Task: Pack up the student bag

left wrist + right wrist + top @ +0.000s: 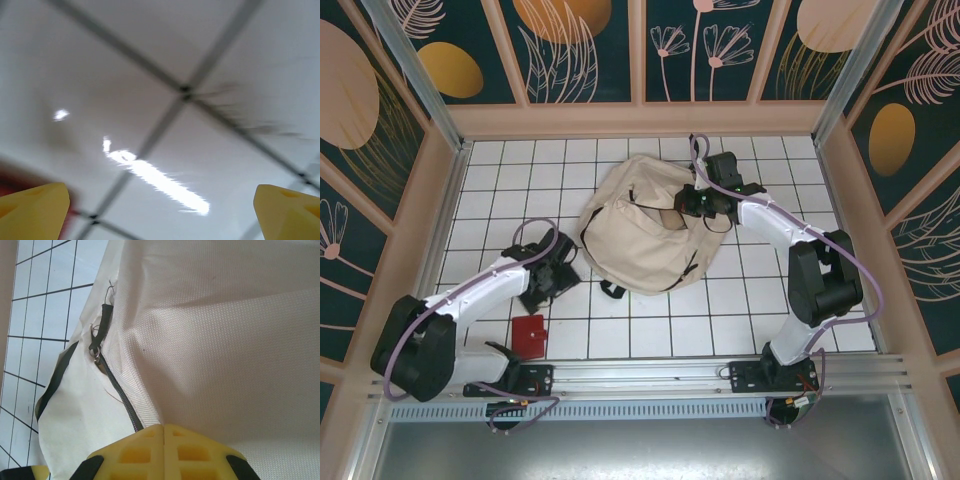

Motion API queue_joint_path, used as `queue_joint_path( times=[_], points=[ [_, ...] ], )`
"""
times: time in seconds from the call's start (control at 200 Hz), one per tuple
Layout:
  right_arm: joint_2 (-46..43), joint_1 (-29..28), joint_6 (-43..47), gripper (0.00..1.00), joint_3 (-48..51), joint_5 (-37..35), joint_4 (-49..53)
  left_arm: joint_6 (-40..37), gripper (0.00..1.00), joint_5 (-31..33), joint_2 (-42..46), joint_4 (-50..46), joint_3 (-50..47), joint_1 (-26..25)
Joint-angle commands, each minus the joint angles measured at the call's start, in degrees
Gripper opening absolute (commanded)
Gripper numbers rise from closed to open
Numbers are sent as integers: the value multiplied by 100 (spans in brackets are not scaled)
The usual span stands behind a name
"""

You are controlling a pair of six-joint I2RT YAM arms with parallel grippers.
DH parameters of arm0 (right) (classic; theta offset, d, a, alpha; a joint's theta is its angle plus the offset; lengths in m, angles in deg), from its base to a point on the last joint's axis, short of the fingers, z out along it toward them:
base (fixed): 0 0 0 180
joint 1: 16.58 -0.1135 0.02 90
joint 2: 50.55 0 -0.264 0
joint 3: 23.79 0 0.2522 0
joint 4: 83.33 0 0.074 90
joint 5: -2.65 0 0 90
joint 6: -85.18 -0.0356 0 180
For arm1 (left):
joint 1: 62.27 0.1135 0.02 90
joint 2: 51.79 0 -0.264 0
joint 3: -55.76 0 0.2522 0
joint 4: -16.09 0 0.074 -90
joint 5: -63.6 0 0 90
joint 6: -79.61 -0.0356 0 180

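Note:
The student bag (pixel 632 232) is a big beige backpack lying in the middle of the white tiled table, its mouth slightly agape toward the right. My right gripper (pixel 697 204) is at the bag's upper right edge. In the right wrist view its yellow fingers (pixel 164 432) are pressed together on a fold of the bag's fabric (pixel 225 340), right beside the black zipper (pixel 117 390). My left gripper (pixel 556 264) hovers left of the bag. In the left wrist view it (pixel 160 200) is open, with bare tile between its fingertips (pixel 35 207).
A small red flat item (pixel 530 336) lies near the front left, and a red blur (pixel 10 182) edges the left wrist view. Bare tile lies just under the left gripper. Wood-framed walls (pixel 640 120) enclose the back and sides of the table.

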Motion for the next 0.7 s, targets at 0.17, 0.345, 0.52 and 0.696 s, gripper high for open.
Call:
queue_joint_path(
  times=[0.17,0.345,0.52,0.696],
  points=[
    [-60,64,34,0,-18,-92,-64,814,95,373,465,-765,-418,39],
    [-70,69,40,0,-67,-116,-22,932,94,-119,395,198,-858,43],
    [-40,60,7,0,-97,-114,0,306,93,-364,171,1425,-613,41],
    [-54,58,-61,0,-70,-144,-25,-406,93,-556,-627,2246,196,39]
  ],
)
